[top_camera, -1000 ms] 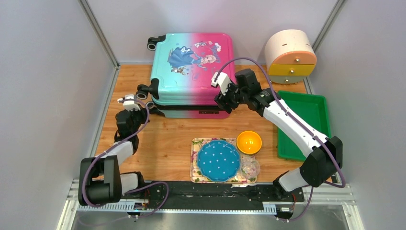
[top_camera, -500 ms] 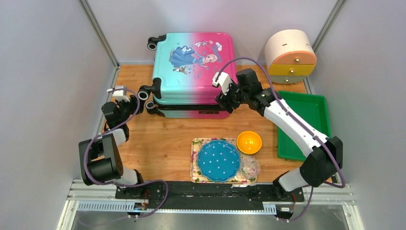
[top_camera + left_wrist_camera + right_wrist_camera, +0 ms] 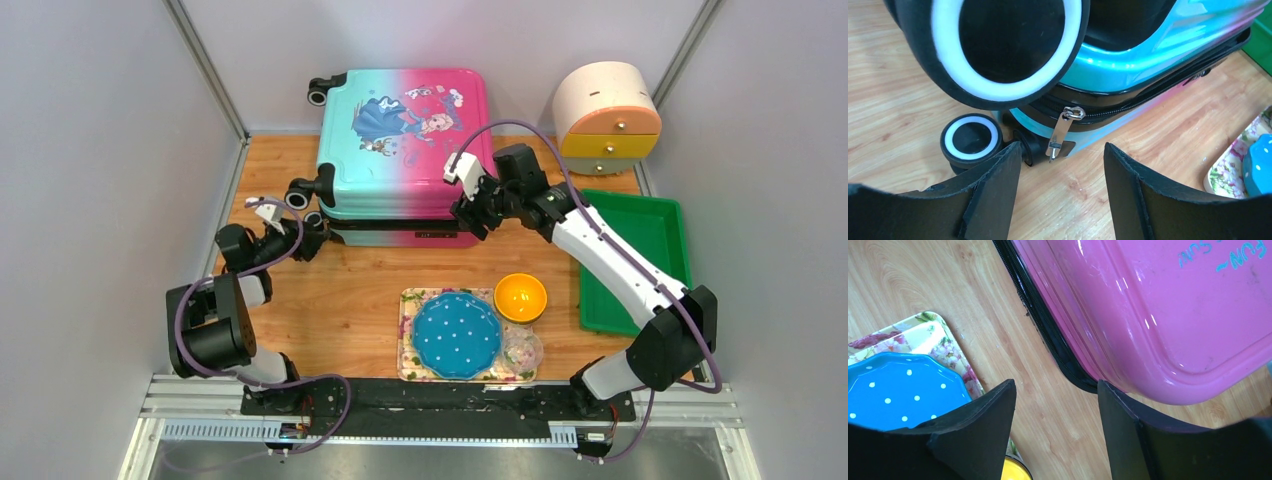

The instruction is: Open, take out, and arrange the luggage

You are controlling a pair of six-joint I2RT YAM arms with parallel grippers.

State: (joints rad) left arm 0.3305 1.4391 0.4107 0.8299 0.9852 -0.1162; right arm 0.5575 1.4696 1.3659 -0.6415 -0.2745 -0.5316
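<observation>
Left wrist view: the left pincer (image 3: pixel 1062 146) stands open, its two black fingers (image 3: pixel 998 190) spread wide and holding nothing. Just beyond the tips, in line with the gap, one slim silver metal zipper pull (image 3: pixel 1060 132) dangles from the black zip band of the small hard-shell suitcase (image 3: pixel 1138 50), turquoise fading to pink with a cartoon girl print. The teeth to the right of the pull look parted. Two black wheels with white rings show here. One small wheel (image 3: pixel 970 140) sits on the wood just beside the left finger, and one large wheel (image 3: pixel 1008 35) is close above the lens.

In the right wrist view the right pincer (image 3: pixel 1055 385) is likewise spread apart and empty. The suitcase's rounded pink corner (image 3: pixel 1148 315) with its black trim lies just past the tips.

From the top external view, the suitcase (image 3: pixel 400 140) lies flat, print up, at the far side of the light wooden table (image 3: pixel 340 300). The left pincer (image 3: pixel 305 230) is low at its near left corner, and the right pincer (image 3: pixel 468 212) is at its near right corner.

Nearer the arms:
- one rectangular floral tray (image 3: pixel 410 310) carrying one blue polka-dot plate (image 3: pixel 456 335)
- one small clear glass bowl (image 3: pixel 522 350) at the tray's right edge
- one round orange bowl (image 3: pixel 521 296) at its far right corner

To the right lies one green plastic tray (image 3: pixel 640 240), and beyond it stands one round cream cabinet (image 3: pixel 605 100) with coloured drawers.
</observation>
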